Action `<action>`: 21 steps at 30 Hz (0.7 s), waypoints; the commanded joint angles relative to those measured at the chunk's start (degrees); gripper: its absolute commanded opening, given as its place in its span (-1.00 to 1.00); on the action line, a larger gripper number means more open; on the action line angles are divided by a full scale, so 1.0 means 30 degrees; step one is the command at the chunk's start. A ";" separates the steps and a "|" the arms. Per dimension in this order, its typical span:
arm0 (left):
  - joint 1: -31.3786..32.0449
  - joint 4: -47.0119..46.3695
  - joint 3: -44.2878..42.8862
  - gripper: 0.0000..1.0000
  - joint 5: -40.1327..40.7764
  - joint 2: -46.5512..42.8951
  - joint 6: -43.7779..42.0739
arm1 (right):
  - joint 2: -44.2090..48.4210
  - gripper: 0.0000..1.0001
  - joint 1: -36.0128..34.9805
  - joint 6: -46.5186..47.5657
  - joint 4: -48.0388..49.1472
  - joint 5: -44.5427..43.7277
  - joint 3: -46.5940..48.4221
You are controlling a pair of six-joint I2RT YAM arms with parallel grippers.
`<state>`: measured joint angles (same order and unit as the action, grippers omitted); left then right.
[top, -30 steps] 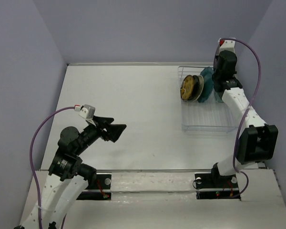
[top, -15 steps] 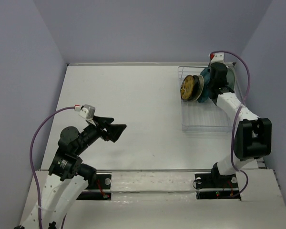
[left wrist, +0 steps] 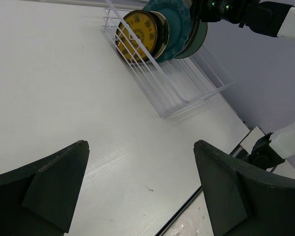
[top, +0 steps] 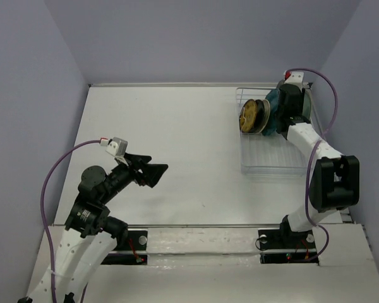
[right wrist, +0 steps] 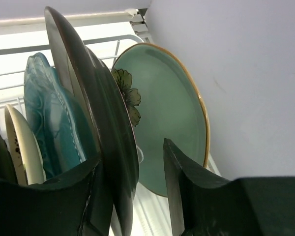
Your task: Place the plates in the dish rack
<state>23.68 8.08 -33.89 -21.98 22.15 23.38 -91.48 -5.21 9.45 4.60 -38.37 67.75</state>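
Observation:
The dish rack (top: 271, 165) of thin wire stands at the back right and also shows in the left wrist view (left wrist: 187, 93). Several plates stand upright at its far end: the amber patterned plate (top: 247, 115) in front, a cream plate (right wrist: 22, 147), the dark teal scalloped plate (right wrist: 49, 118), a dark glossy plate (right wrist: 98, 113) seen edge-on, and the pale teal flowered plate (right wrist: 167, 123) at the back. My right gripper (right wrist: 132, 155) is open around the dark plate's rim; the left finger touches it and the right finger stands apart. My left gripper (top: 153, 172) is open and empty above the table.
The lilac right wall lies close behind the flowered plate and the right arm (top: 316, 136). The near part of the rack has no plates in its slots. The white table (top: 170, 139) spreads between the arms, with its front edge near the left gripper (left wrist: 140, 145).
My right gripper has come down from behind the rack in among the standing plates, then shifted slightly right. The left arm has not moved.

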 commanded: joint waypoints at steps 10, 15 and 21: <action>-0.0042 -0.0378 -0.0100 0.98 -0.0145 0.0525 -0.0204 | 0.1546 0.25 0.0273 -0.4615 -0.2643 -0.1096 0.1732; -0.0130 -0.0436 -0.0100 0.98 -0.0116 0.0790 -0.0175 | 0.3566 0.33 0.0273 -0.5608 -0.3904 -0.1741 0.2670; -0.0248 -0.0786 -0.0480 0.98 -0.0262 0.0499 -0.0701 | 0.9070 0.99 0.0273 -1.0962 -0.5229 0.6343 0.0661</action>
<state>23.38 8.10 -33.89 -22.02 24.53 23.24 -76.55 -4.82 -10.74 -12.01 -36.36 71.02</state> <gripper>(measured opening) 0.989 0.907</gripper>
